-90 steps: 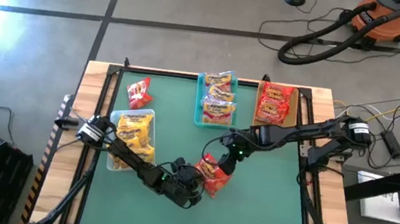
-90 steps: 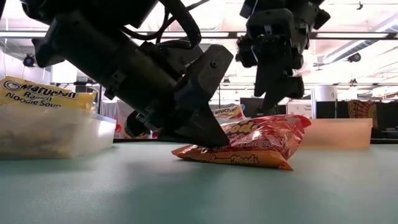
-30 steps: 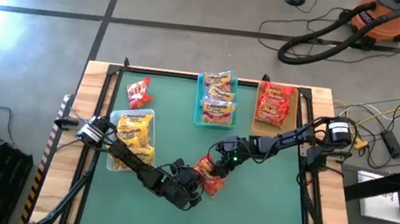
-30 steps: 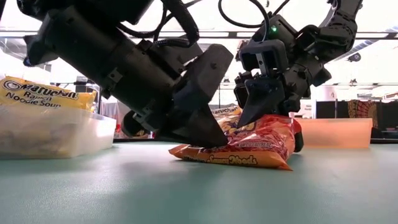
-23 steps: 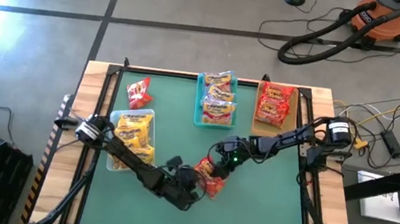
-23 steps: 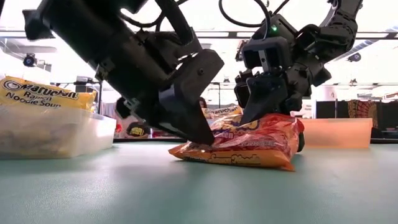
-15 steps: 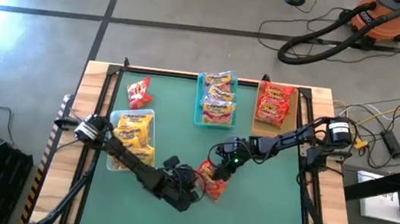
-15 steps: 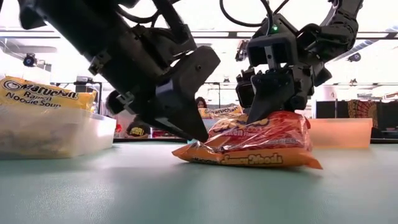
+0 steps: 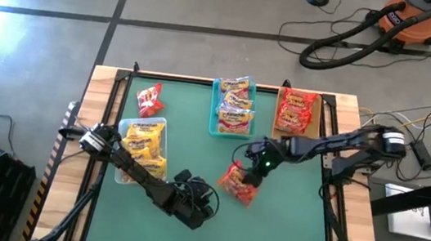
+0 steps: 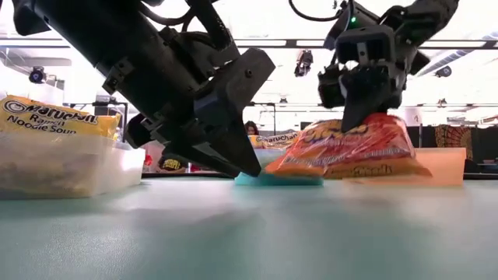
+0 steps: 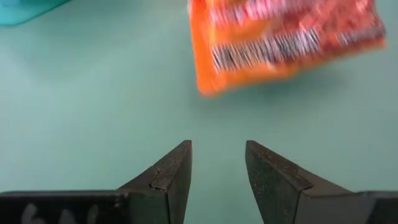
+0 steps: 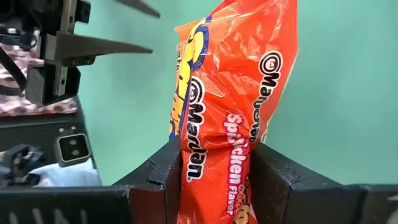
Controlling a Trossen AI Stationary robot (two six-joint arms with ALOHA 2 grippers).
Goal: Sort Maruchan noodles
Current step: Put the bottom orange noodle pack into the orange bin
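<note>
Right gripper [image 10: 359, 117] clamped on orange noodle pack [image 10: 354, 148], held clear above mat's middle [image 9: 286, 220]. Left gripper [image 11: 217, 165] low nearby, fingers apart w/ nothing between.

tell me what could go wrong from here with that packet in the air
1. The right hand pinches the orange Maruchan packet across its body, but the slick wrapper may slip out mid-carry.
2. The packet hangs just clear of the table; a low sweep could drag it or catch the teal tray behind it.
3. The left hand, open and empty, sits close by, so the arms could brush on a tight path.
</note>
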